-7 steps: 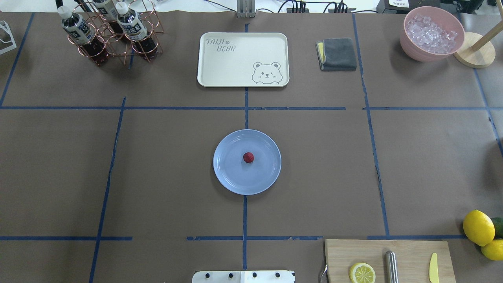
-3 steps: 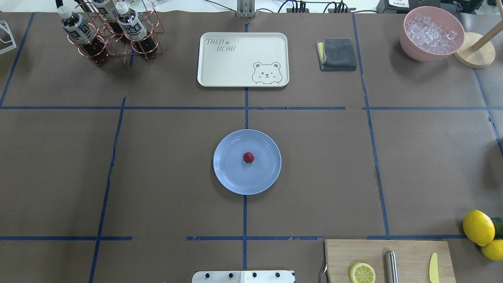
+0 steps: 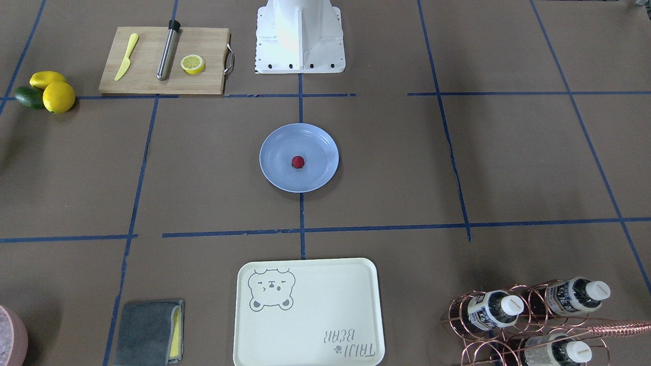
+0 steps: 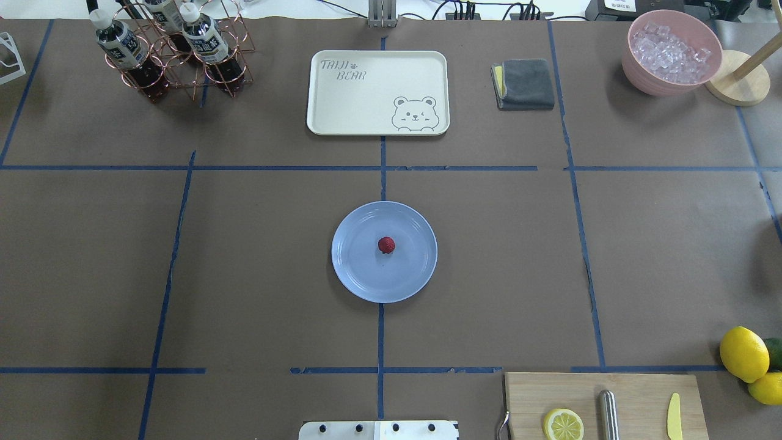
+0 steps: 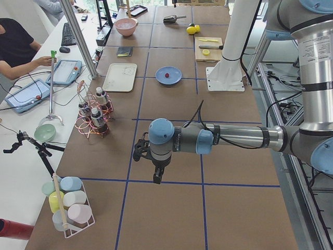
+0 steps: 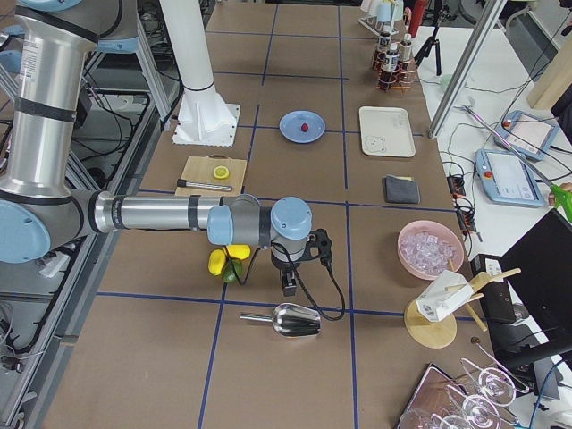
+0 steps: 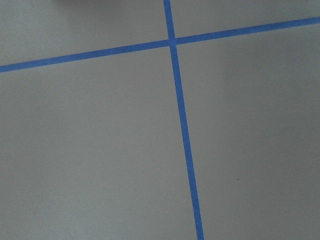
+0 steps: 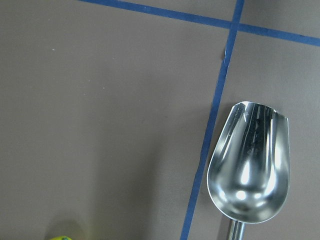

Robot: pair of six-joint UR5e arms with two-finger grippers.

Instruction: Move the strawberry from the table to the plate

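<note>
The strawberry (image 4: 386, 245), small and dark red, lies in the middle of the light-blue plate (image 4: 360, 275) at the centre of the brown table (image 4: 244, 275). The front-facing view shows the same strawberry (image 3: 298, 162) on the plate (image 3: 277, 173). Both grippers are far from the plate. In the exterior left view, the left gripper (image 5: 156, 176) hangs over bare table at my left end. In the exterior right view, the right gripper (image 6: 289, 286) hangs at my right end, above a metal scoop (image 6: 284, 320). I cannot tell whether either gripper is open or shut.
A cream bear tray (image 4: 377, 91), a grey cloth (image 4: 524, 84), a bottle rack (image 4: 174, 52) and a pink bowl of ice (image 4: 671, 52) line the far side. A cutting board (image 4: 605, 406) with a half lemon and the lemons (image 4: 744, 353) sit near right.
</note>
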